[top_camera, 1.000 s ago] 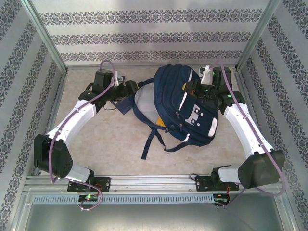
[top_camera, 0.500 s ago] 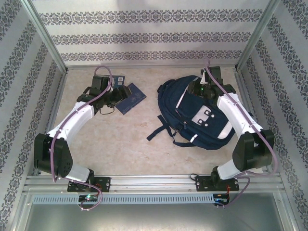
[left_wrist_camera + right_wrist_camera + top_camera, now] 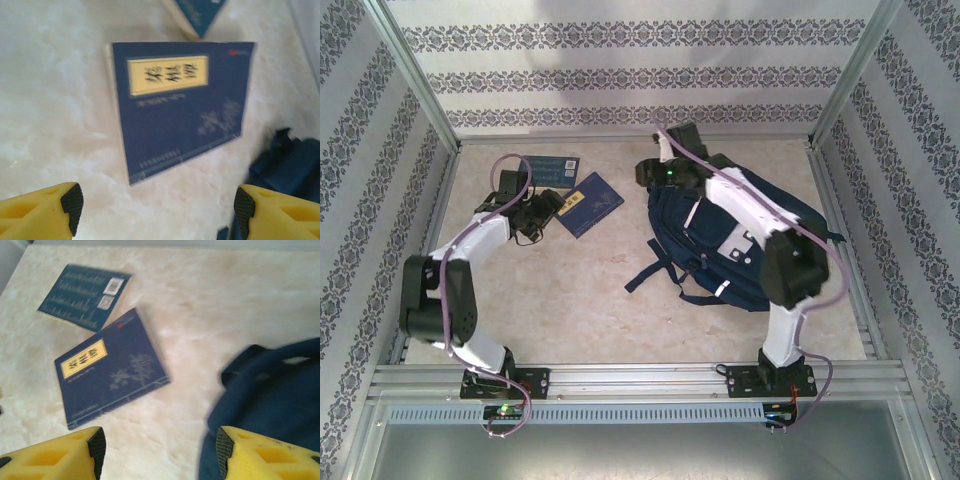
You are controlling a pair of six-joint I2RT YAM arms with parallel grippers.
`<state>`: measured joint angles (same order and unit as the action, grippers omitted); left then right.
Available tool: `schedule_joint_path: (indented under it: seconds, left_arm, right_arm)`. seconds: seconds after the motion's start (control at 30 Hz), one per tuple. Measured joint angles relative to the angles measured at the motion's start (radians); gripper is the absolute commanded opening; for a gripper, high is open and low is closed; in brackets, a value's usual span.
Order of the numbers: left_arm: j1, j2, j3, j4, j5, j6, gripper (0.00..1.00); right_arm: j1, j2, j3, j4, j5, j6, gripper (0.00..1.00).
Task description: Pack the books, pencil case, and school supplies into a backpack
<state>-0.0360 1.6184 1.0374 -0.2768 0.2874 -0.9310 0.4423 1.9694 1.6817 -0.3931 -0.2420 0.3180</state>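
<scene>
My right arm (image 3: pixel 740 205) has swung across the backpack (image 3: pixel 695 250) toward the two blue books (image 3: pixel 591 203) on the desk (image 3: pixel 570 300); both jaws wide, empty, books unpacked.

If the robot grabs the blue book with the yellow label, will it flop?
Probably a little: the blue book looks thin, so it may droop from one edge. It lies flat on the table, so a push likely slides it.

The backpack (image 3: pixel 685 240) lies on the table's (image 3: pixel 570 300) right half. Left of the backpack, apart from it, one book (image 3: pixel 591 203) lies flat. A second book (image 3: pixel 555 166) lies just behind that, farther from the backpack.
</scene>
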Motion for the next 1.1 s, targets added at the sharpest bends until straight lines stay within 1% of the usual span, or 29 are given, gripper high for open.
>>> schedule_joint_path:
  seconds: [0.2, 0.37, 0.57, 0.7, 0.87, 0.97, 1.1]
  left_arm:
    - [0.032, 0.142, 0.048, 0.000, -0.004, -0.019, 0.77]
    - [0.035, 0.221, 0.111, 0.011, 0.011, -0.020, 0.76]
    - [0.036, 0.305, 0.172, 0.019, 0.041, -0.019, 0.75]
    - [0.042, 0.337, 0.214, 0.008, 0.074, -0.017, 0.74]
    - [0.045, 0.346, 0.233, -0.016, 0.087, -0.011, 0.74]
    - [0.045, 0.354, 0.249, -0.029, 0.098, 0.001, 0.74]
    - [0.035, 0.378, 0.287, -0.039, 0.121, 0.034, 0.74]
  right_arm:
    - [0.000, 0.311, 0.205, 0.011, -0.124, 0.064, 0.62]
    - [0.000, 0.462, 0.346, 0.009, -0.202, 0.109, 0.60]
    - [0.001, 0.563, 0.474, 0.016, -0.250, 0.172, 0.58]
    - [0.001, 0.635, 0.567, 0.011, -0.262, 0.201, 0.58]
    - [0.001, 0.706, 0.657, -0.005, -0.270, 0.228, 0.57]
    - [0.001, 0.724, 0.698, -0.014, -0.289, 0.241, 0.55]
    - [0.016, 0.728, 0.701, -0.014, -0.333, 0.258, 0.52]
